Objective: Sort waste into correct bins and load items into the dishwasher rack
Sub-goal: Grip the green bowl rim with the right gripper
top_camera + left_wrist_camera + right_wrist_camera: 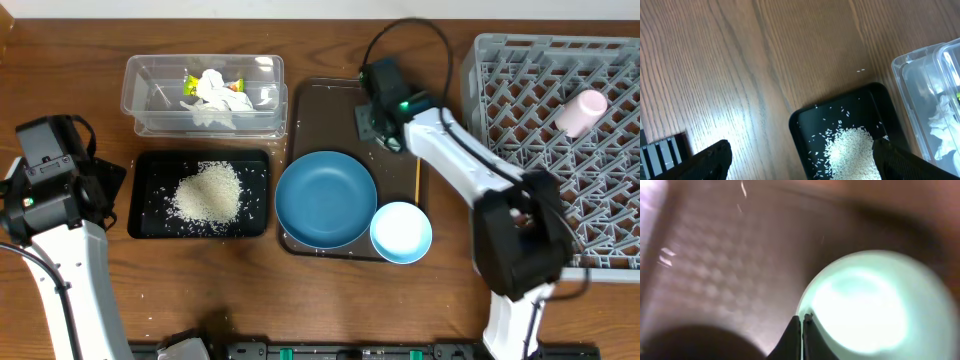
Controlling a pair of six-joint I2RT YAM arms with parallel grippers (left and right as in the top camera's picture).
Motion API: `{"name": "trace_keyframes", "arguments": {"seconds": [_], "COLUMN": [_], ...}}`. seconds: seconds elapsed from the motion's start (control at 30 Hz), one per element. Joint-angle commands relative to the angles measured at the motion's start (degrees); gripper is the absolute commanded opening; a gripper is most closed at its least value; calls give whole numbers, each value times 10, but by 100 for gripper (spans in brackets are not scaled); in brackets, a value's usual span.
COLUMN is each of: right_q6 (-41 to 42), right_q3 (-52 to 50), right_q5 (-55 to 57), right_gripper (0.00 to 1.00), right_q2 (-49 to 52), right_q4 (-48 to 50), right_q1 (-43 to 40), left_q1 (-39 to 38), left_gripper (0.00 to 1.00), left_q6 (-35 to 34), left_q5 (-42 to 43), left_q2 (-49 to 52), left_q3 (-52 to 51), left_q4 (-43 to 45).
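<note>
1. Right jaws press together at the rim of the pale, glossy mint-green bowl (865,315) on the brown tray (320,110); whether they actually grip it is unclear.
2. Left jaws gape beside the black tray (150,170) of rice (208,193).
3. The clear tub (135,75) holds a tissue (215,90) and a wrapper (190,82).

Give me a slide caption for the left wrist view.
Open left gripper framing the black tray of rice, clear tub with tissue alongside.
</note>
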Motion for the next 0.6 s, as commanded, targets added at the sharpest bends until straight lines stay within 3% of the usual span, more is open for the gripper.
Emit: {"name": "trace_keyframes", "arguments": {"seconds": [0.0,0.1,0.2,0.23,0.3,0.37,0.57], "right_q6": [7,-5,-23,-33,-38,-38,-39], "right_q3": [2,2,2,2,2,1,1], "right_q5": [2,-15,-103,-147,-203,-205,-181], "right_gripper": [1,1,1,7,35,46,47], "right_q2": [-68,-108,-129,-130,-127,-116,-44], "right_q4": [1,1,1,1,-4,-18,-26], "right_q1": [-23,-60,-98,-110,-123,-122,-78], "left_q1": [2,2,2,2,2,2,2], "left_gripper": [92,92,92,92,92,92,92], "left_q6": [-1,-1,-1,-1,-1,-1,-1], "left_q5": [-3,-3,-3,-3,-3,-3,-3], "left_q2": [2,2,2,2,2,2,2], "left_q3": [-1,-1,-1,0,-1,-1,-1], "left_q4": [-2,-2,-2,-2,-2,-2,-2]}}
